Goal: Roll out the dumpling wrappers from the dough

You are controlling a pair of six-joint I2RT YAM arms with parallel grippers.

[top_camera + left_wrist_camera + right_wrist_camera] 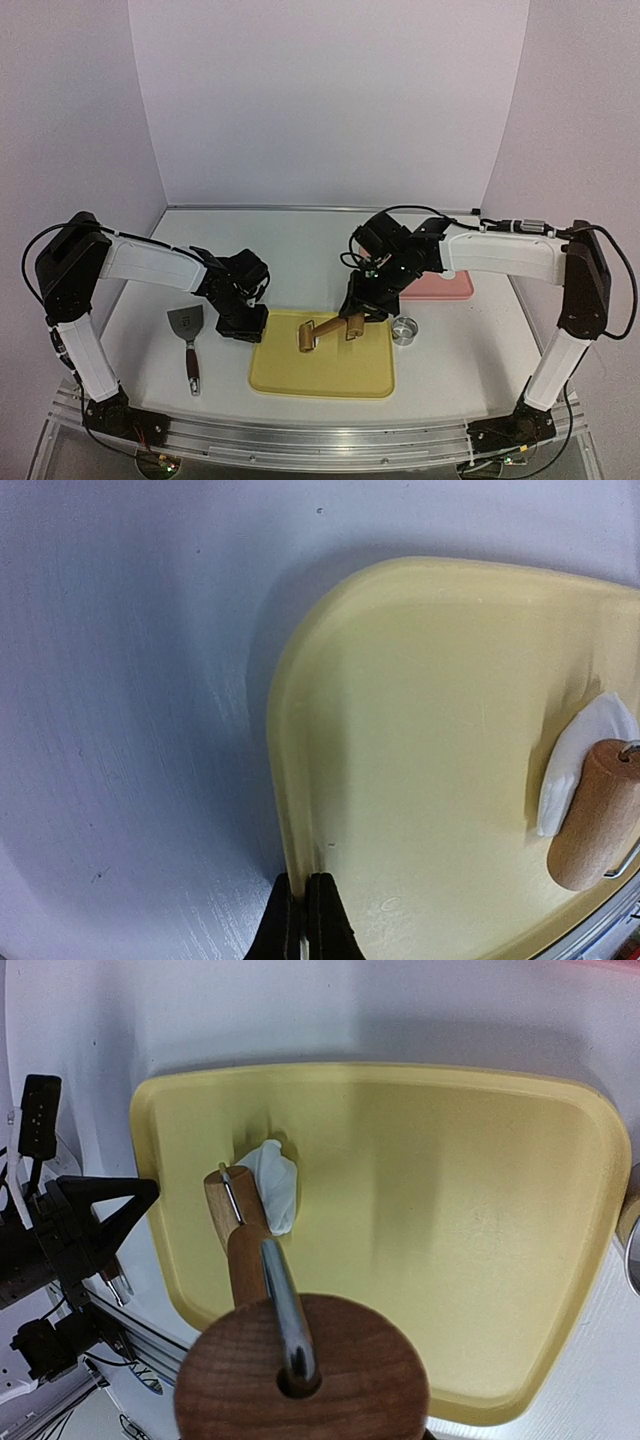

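Observation:
An irregular white dough piece [272, 1184] lies on the yellow board [330, 375], near its left side. The wooden roller [307, 335] rests against the dough, which also shows in the left wrist view [585, 758]. My right gripper [358, 312] is shut on the roller's dark wooden handle [300, 1372], which hides its fingers in the right wrist view. My left gripper [303, 905] is shut on the board's left rim [285, 780] and shows in the top view [248, 324]. No round dumpling wrappers are in view.
A metal ring cutter [404, 331] stands just right of the board. A pink tray [442, 288] lies behind it under the right arm. A spatula [188, 345] lies left of the board. The table's front rail is close in front of the board.

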